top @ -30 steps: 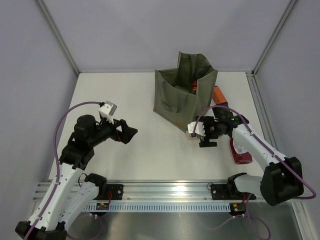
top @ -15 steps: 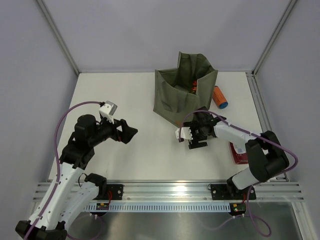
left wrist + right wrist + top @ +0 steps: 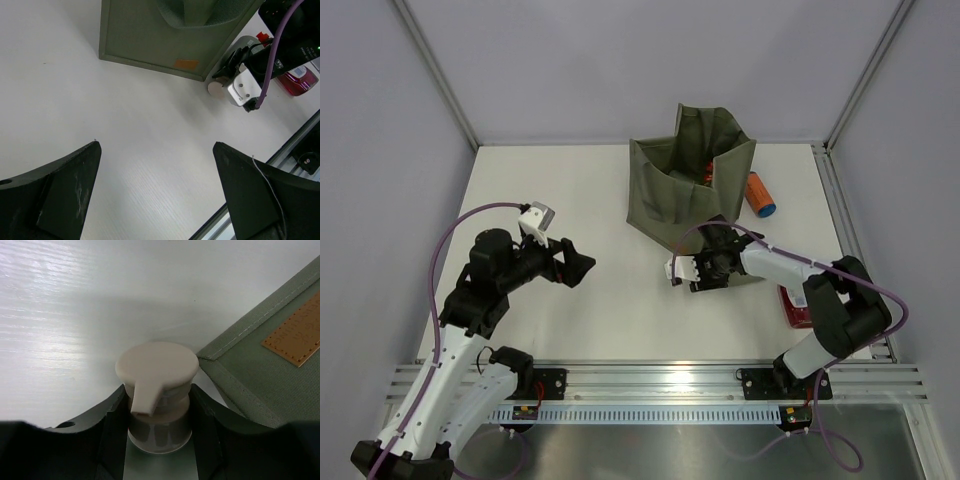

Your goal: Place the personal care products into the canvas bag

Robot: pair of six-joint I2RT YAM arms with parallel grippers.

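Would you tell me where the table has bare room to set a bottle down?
Bare table lies left of the canvas bag, and in the near middle between the left claw and right claw. Crowded around the bag's near corner and right side: pump bottle, orange bottle, dark red bottle.

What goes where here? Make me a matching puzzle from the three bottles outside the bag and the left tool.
Things:
1 pump bottle
2 orange bottle
3 dark red bottle
4 left tool

Places:
A lying on the table right of the canvas bag
B open above bare table, left of the bag
C clamped in the right tool at the bag's corner
D partly hidden by the right arm

Pairs: 1-C, 2-A, 3-D, 4-B
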